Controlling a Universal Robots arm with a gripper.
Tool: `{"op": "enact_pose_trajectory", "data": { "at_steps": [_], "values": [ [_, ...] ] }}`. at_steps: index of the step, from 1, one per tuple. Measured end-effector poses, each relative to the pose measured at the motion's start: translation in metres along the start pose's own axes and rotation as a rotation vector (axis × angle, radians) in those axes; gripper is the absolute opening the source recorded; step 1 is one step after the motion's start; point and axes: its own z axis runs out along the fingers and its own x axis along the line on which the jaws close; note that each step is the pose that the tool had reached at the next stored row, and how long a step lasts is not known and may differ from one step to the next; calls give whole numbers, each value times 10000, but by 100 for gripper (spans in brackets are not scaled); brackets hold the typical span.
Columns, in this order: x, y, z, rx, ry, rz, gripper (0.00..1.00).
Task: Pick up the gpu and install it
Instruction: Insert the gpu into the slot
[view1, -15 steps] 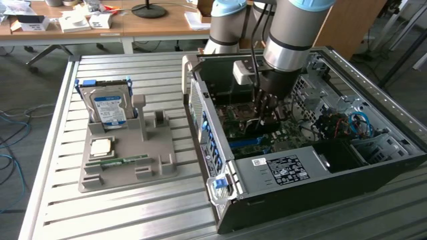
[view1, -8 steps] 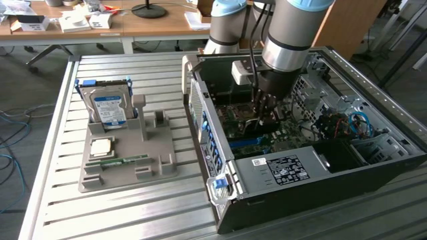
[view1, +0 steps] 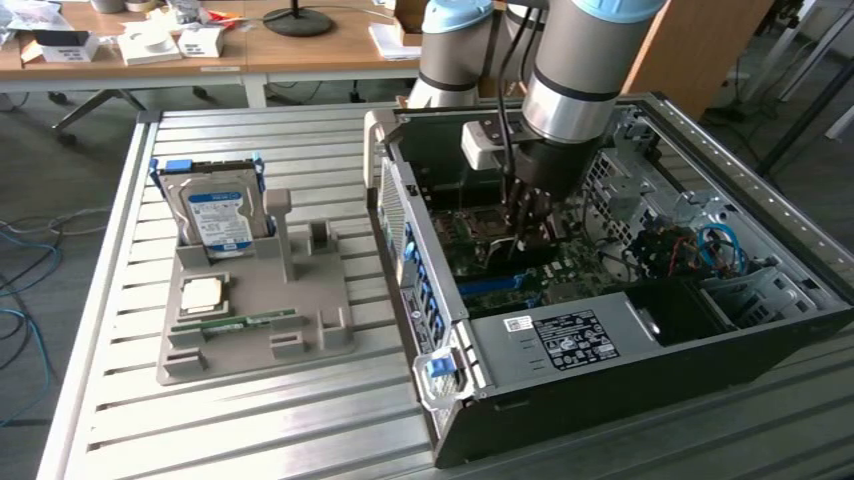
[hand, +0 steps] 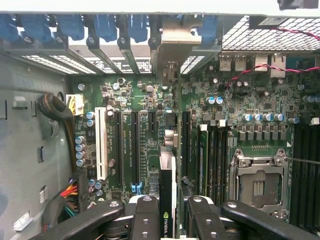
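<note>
My gripper (view1: 525, 228) reaches down into the open computer case (view1: 747, 330), over the motherboard (hand: 145, 100). In the wrist view the gripper (hand: 170, 217) is shut on the gpu (hand: 168, 172), which I see edge-on as a thin dark card with a green logo between the black fingers (hand: 146, 215). The card runs over the long expansion slots towards its grey metal end bracket (hand: 172, 47) at the case's slotted rear wall. Whether its edge sits in a slot cannot be told.
On the exterior view's left a grey holder (view1: 314, 320) carries a hard drive with a blue label (view1: 220, 215), a processor chip (view1: 203, 293) and a green memory stick (view1: 247, 322). Inside the case are a processor socket (hand: 257, 182), a white slot (hand: 101, 142) and cable bundles (hand: 62, 120).
</note>
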Motion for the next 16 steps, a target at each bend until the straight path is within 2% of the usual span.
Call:
{"op": "enact_pose_trajectory", "data": {
  "at_steps": [16],
  "values": [
    [1,18,13,0,-1,-1,26]
  ]
}}
